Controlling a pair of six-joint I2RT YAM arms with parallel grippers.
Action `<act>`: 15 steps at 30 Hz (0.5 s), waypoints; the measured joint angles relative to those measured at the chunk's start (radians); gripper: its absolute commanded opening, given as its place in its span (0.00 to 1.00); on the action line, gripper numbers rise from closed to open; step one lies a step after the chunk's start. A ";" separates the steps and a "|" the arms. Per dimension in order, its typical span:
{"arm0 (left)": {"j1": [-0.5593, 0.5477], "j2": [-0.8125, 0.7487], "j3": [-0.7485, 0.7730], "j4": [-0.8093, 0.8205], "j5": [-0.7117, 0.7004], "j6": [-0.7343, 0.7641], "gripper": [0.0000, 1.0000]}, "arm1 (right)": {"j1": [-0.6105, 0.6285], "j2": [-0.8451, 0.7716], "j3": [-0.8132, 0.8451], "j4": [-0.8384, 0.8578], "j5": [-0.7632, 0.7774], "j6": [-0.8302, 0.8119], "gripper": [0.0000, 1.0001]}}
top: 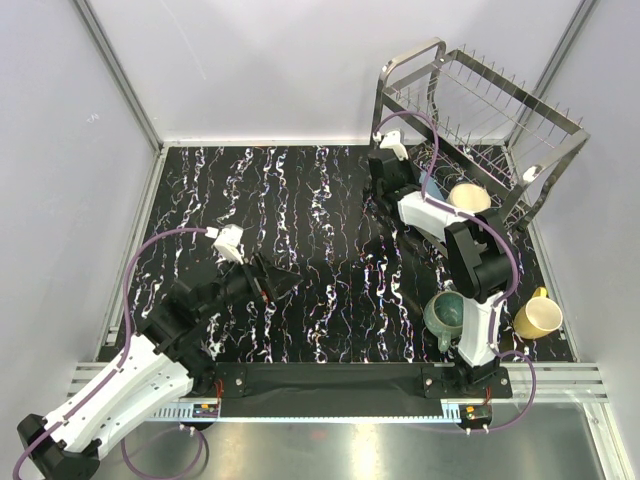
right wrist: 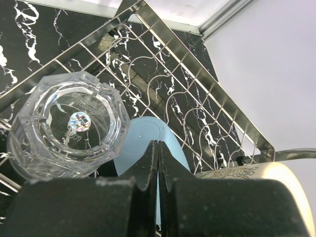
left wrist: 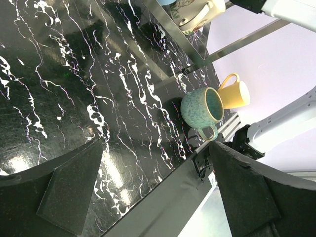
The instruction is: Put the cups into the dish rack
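The dish rack (top: 482,100) stands at the back right. The clear glass tumbler (right wrist: 69,123), the small light-blue cup (right wrist: 143,132) and the cream mug (right wrist: 259,177) lie in its lower tier; the cream mug also shows in the top view (top: 468,197). My right gripper (right wrist: 157,148) is shut and empty, its tips just in front of the light-blue cup's base. The teal mug (top: 448,312) and the yellow mug (top: 537,318) stand on the table at the front right, also in the left wrist view, teal (left wrist: 201,106) and yellow (left wrist: 236,94). My left gripper (left wrist: 155,145) is open and empty over the table's left middle (top: 272,282).
The black marbled table (top: 300,200) is walled by white panels with aluminium posts. A black strip and metal rail (top: 340,385) run along the near edge. My right arm (top: 470,260) stretches from its base past the teal mug to the rack's left end.
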 measured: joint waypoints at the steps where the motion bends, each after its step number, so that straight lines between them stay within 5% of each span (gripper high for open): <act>1: 0.000 0.000 0.000 0.000 0.001 0.000 0.96 | 0.000 0.003 0.000 0.002 -0.003 0.002 0.00; 15: 0.003 0.000 0.000 0.001 0.007 0.000 0.96 | 0.000 0.007 0.006 -0.007 0.000 0.049 0.00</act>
